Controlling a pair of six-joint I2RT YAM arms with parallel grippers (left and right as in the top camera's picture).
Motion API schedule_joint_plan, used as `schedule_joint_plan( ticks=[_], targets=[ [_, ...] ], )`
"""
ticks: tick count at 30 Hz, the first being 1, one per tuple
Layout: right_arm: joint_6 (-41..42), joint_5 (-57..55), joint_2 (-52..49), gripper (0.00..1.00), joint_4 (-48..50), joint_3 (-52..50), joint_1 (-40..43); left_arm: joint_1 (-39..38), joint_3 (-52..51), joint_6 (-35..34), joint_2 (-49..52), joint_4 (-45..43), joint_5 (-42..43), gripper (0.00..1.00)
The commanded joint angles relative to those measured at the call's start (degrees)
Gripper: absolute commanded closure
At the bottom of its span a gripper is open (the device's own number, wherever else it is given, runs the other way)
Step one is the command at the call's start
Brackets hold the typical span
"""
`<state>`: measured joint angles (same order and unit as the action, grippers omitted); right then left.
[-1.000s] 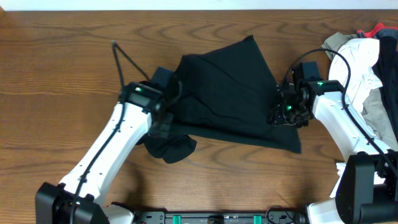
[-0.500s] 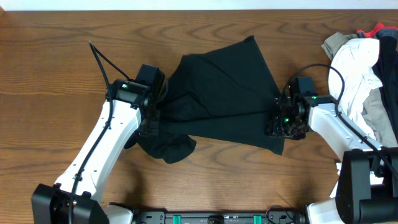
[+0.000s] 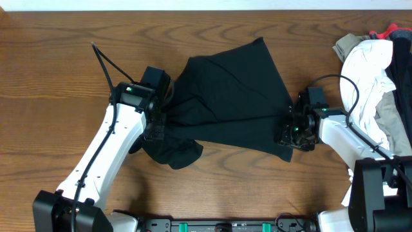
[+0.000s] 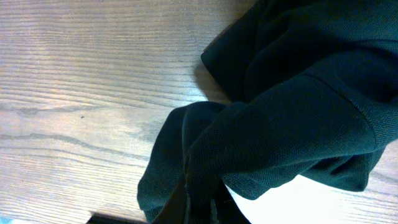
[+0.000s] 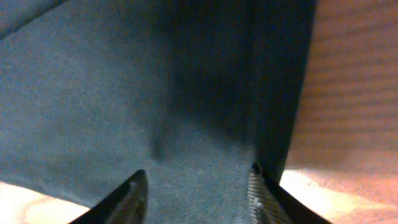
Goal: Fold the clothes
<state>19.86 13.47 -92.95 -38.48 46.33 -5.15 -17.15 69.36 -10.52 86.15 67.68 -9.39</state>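
The black shirt [image 3: 232, 96] lies crumpled and partly doubled over in the middle of the wooden table; no logo or lettering shows. My left gripper [image 3: 156, 129] is at its left edge, shut on a bunched fold of the fabric [image 4: 298, 112], with its fingers [image 4: 202, 205] buried in the cloth. My right gripper [image 3: 288, 136] is at the shirt's lower right corner. In the right wrist view its fingers [image 5: 196, 186] stand wide apart, with flat fabric [image 5: 155, 93] under them.
A pile of other clothes [image 3: 376, 64], white, beige and red, lies at the right edge, close behind my right arm. A lump of the shirt [image 3: 175, 153] hangs toward the front beside my left arm. Bare wood [image 3: 58, 96] lies to the left.
My left gripper pulled the shirt's left side a little to the left. The shirt's lower right corner drew inward, and my right gripper shifted down along it.
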Motion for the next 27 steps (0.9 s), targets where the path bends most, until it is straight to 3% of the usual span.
schedule_joint_plan(
  ticks=[1,3,6,27],
  targets=[
    [3.8,1.2,-1.3,0.46,-2.6,-3.1,-0.2,0.1,0.6,-0.5,-0.1,0.2,-0.3,0.94],
    [3.8,2.0,-1.3,0.37,-5.1,-3.4,-0.2,0.1,0.6,-0.5,-0.1,0.3,-0.3,0.94],
    [2.6,1.8,-1.3,0.34,-7.0,-3.8,-0.2,0.1,0.6,-0.5,-0.1,0.4,-0.3,0.94],
    [-2.8,-0.9,-1.3,0.36,-13.1,-4.1,0.0,0.1,0.6,-0.5,-0.1,0.3,-0.2,0.94]
  ],
)
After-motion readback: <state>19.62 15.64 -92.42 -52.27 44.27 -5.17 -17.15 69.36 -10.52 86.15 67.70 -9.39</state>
